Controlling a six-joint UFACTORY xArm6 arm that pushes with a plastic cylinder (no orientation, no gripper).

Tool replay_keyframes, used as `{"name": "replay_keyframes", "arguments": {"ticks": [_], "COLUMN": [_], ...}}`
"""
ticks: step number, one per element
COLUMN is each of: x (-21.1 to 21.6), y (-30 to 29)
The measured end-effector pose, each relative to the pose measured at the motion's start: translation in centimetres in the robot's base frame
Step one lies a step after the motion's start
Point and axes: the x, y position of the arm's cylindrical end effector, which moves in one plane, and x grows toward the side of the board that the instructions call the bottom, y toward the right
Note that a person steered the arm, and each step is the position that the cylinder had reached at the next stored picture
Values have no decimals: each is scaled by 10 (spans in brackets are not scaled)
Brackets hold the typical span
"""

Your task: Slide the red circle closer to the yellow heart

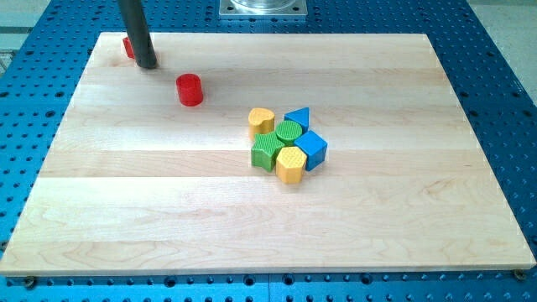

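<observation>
The red circle (190, 89) stands alone on the wooden board, toward the view's upper left. The yellow heart (261, 121) sits to its lower right, at the upper left of a tight cluster of blocks. My tip (147, 65) rests on the board near the top left corner, up and left of the red circle and apart from it. A second red block (127, 47) sits just behind the rod, mostly hidden, so its shape cannot be made out.
The cluster holds a blue triangle (298, 117), a green circle (288, 132), a green block (267, 153), a yellow hexagon (290, 165) and a blue cube (313, 148). The wooden board (168, 218) lies on a blue perforated table (503, 101).
</observation>
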Motion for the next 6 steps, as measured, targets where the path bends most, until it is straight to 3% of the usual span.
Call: {"name": "replay_keyframes", "arguments": {"ticks": [1,3,4,5,6], "x": [11,114,123,170,254], "y": [8,105,136,120,160]}}
